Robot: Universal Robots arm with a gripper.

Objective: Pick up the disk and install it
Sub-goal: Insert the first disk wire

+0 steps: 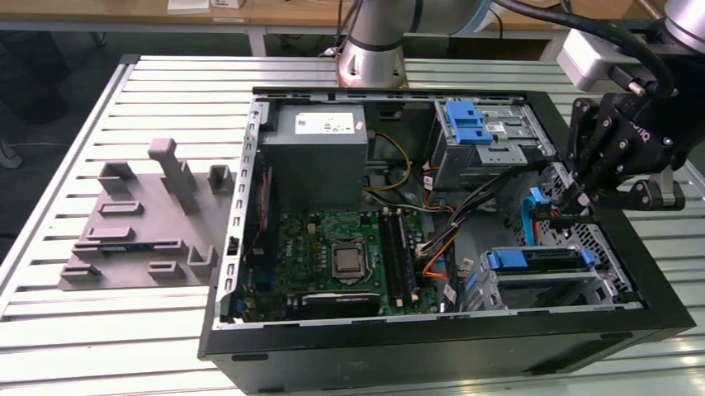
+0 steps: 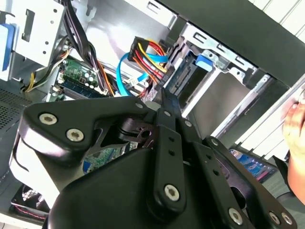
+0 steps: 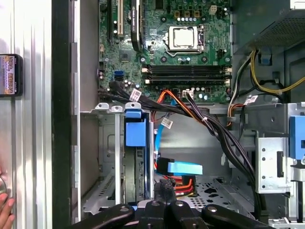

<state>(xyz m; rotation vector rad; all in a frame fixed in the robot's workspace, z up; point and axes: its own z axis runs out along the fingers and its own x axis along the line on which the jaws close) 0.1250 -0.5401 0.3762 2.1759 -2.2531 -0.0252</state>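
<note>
The disk (image 1: 537, 261), a grey drive in a blue carrier, sits in the lower bay at the exterior view's right, inside the open computer case (image 1: 264, 198). In the first wrist view the disk (image 3: 134, 136) stands on edge between the bay's metal rails. My gripper (image 1: 570, 206) hangs just above and behind that bay. Its jaws are close together on a black power connector (image 3: 164, 187) with red, yellow and orange wires. In the second wrist view a fingertip (image 2: 165, 98) is at those wires (image 2: 151, 64). A blue data cable (image 3: 183, 168) lies next to the connector.
The motherboard (image 1: 336, 252), a grey power supply (image 1: 319, 148) and a drive cage with a blue latch (image 1: 474, 124) fill the case. A grey fixture (image 1: 144, 219) lies at the exterior view's left. A small dark labelled object (image 3: 9, 75) and a hand (image 3: 5, 207) are outside the case wall.
</note>
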